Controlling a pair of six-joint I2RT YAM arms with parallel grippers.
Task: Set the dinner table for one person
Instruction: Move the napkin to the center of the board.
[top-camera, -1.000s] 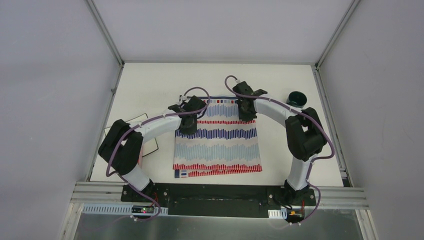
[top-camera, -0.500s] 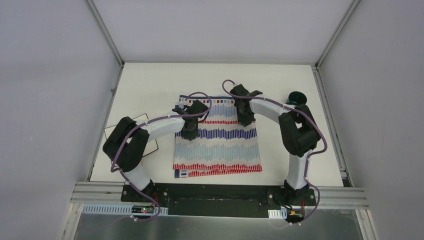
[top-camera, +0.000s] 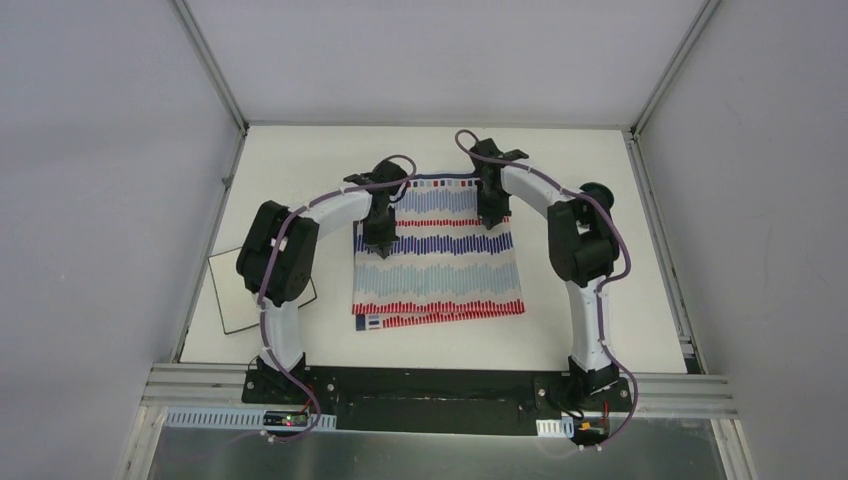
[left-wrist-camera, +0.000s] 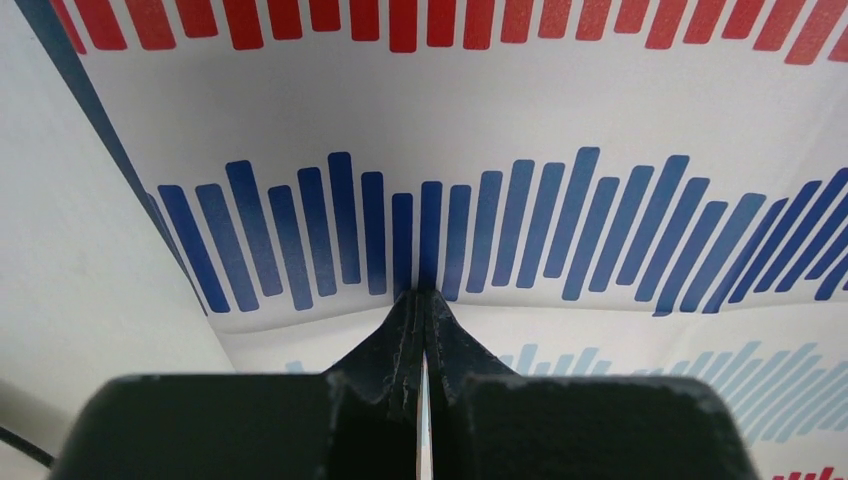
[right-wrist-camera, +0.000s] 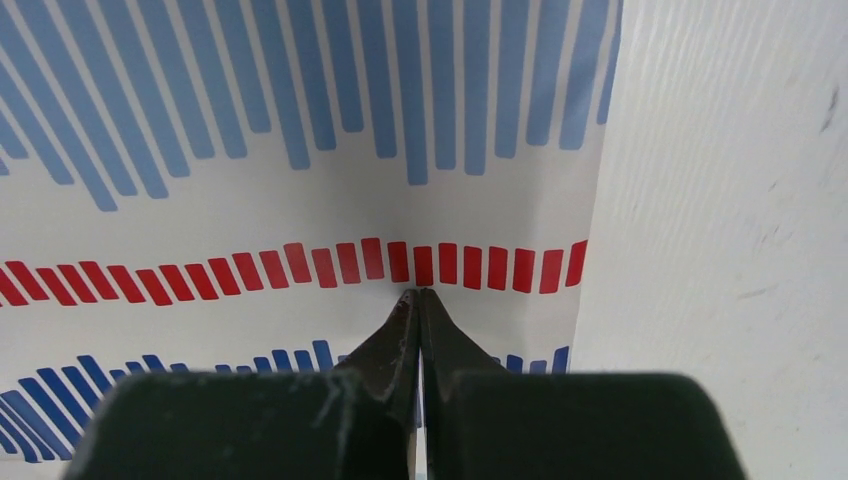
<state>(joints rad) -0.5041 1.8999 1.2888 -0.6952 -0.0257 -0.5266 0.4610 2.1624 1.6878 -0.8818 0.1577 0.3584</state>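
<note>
**Overhead view.** The dinner table (top-camera: 300, 180), a matte white top edged by grey rails, fills the middle of the frame. A striped cloth (top-camera: 440, 270) in red, blue and white lies at frame centre. Its lower left corner shows a second layer underneath. A white square plate (top-camera: 232, 300) sits at the lower left of the tabletop, partly hidden by the left arm. A dark cup (top-camera: 600, 190) stands at the upper right, half behind the right arm. The left gripper (top-camera: 378, 240) is over the upper left part of the cloth, and the right gripper (top-camera: 492, 220) is over its upper right part.

**Wrist views.** Each claw has its jaws pressed together, tips down on the cloth, with a thin pale sliver between them. Each appears to press on the flat fabric without gripping it, the left at a dark blue band and the right at a row of red bars near the cloth's side edge.

**Step in hand (judged).** The arms are spreading the cloth as a place mat.
- Both arms should travel at equal pace and height, with the fabric taut between them.
- The stripes should end up parallel to the table edge, with the under layer unwrinkled.
- Lift-off should come only once the cloth lies flat, clear of plate and cup.

**Writing.** No brand, label or legible text is visible. There are only small red and blue squares along the cloth's upper edge.
</note>
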